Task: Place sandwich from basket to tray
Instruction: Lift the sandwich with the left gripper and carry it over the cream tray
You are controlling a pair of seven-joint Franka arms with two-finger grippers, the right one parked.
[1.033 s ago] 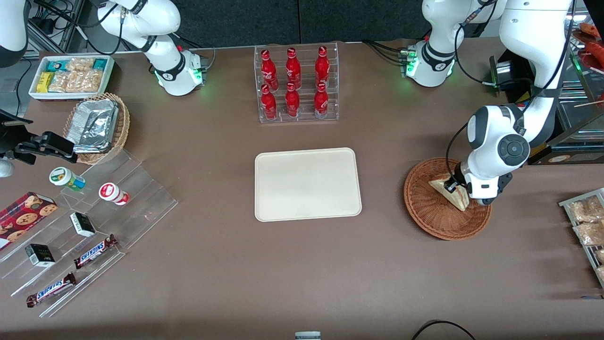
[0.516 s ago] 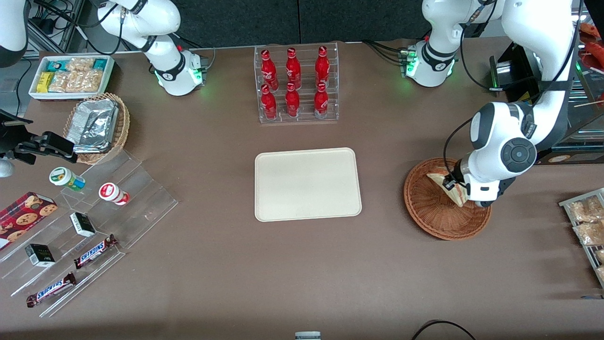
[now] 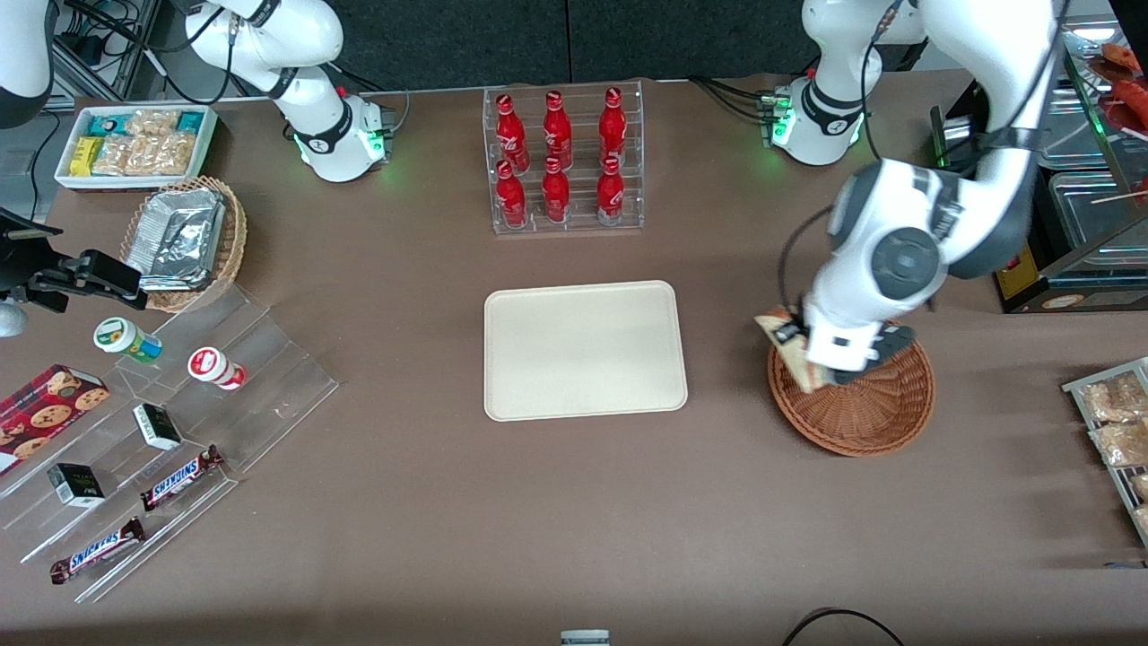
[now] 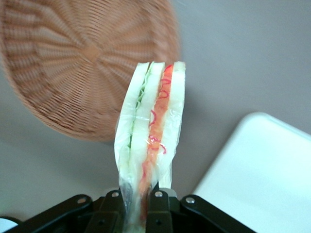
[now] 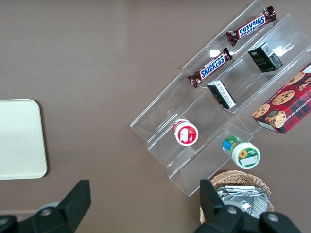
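Woven reddish-brown wicker forms the round, shallow basket (image 3: 852, 408), which sits on the matte brown surface (image 3: 538, 520) toward the working arm's end in the front view. Over the basket's rim on the tray side hangs the end effector (image 3: 801, 353), closed on the sandwich (image 3: 786, 344), a pale triangular wedge lifted clear of the wicker. The tray (image 3: 585, 350), smooth cream-beige plastic with rounded corners and a low rim, lies flat and bare near the basket, with a strip of surface between them. Farther from the front camera than the tray stands a clear acrylic rack of red bottles (image 3: 560, 161).

From the left wrist, the sandwich (image 4: 151, 141) stands on edge, wrapped in clear film, its white bread layers striped with green and red-orange filling. The black fingers (image 4: 158, 208) pinch its lower end. The basket (image 4: 82, 63) shows its radiating weave beneath, and a rounded corner of the tray (image 4: 262, 174) is close by.

From the right wrist, a tray (image 5: 19, 138) corner shows near a stepped clear acrylic stand (image 5: 218, 107).
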